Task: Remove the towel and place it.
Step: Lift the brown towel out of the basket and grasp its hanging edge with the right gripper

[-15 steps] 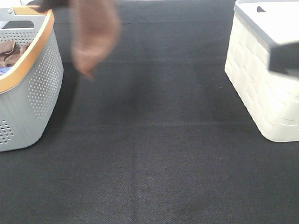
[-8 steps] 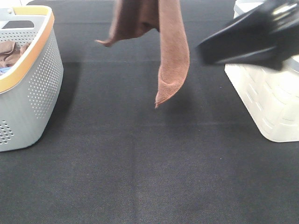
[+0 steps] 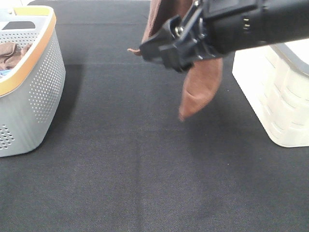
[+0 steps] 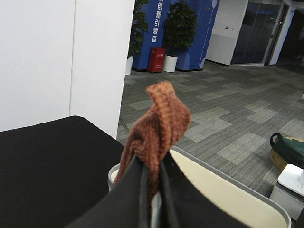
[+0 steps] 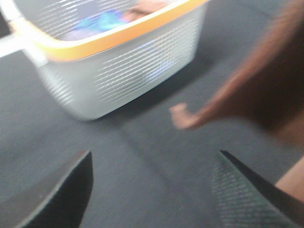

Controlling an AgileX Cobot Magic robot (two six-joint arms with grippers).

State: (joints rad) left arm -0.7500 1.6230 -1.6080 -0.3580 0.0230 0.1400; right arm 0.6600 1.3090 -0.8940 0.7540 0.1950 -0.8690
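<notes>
The left claw [image 4: 151,173] is clamped on the towel [image 3: 202,89], which hangs in the air above the counter [image 3: 145,169]. The right claw [image 5: 152,190] is spread wide, close to it.

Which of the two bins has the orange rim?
The grey perforated basket on the left; the white bin on the right has a grey top.

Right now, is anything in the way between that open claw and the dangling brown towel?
Nothing visible is. The right gripper, jaws open, has only air between it and the towel, which hangs pinched in the left gripper.
</notes>
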